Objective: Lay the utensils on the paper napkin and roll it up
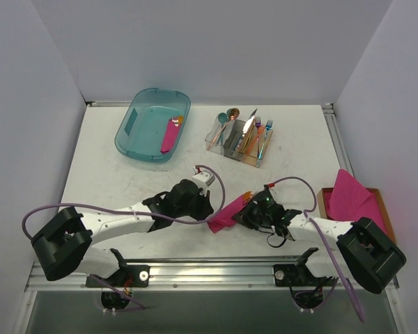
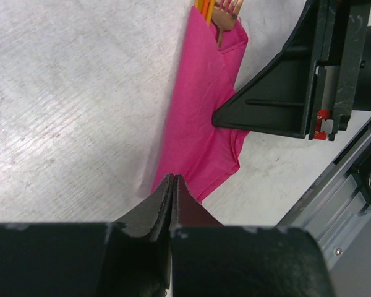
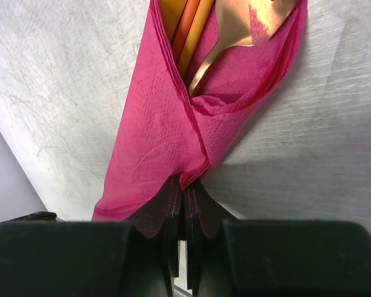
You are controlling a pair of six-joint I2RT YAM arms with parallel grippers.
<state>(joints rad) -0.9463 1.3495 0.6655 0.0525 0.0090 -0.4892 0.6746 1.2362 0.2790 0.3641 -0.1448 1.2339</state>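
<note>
The paper napkin [image 1: 225, 216] lies as a narrow magenta roll near the table's front, between my two grippers. Copper-orange utensils [image 1: 247, 197] stick out of its far end; a fork's tines and slim handles [image 2: 226, 12] show there, and the fork's head and handles [image 3: 191, 31] show in the right wrist view. My right gripper [image 3: 185, 185] is shut on a folded edge of the napkin [image 3: 154, 142]. My left gripper [image 2: 173, 178] is shut at the near end of the napkin [image 2: 204, 124], jaws meeting with nothing visible between them.
A teal bin [image 1: 136, 136] at the back left holds a finished pink roll [image 1: 170, 136]. A clear organizer [image 1: 231, 146] with more cutlery stands at the back centre. A wooden tray [image 1: 384, 209] with a stack of pink sheets [image 1: 348, 195] sits at the right. The metal rail [image 1: 216, 268] runs along the near edge.
</note>
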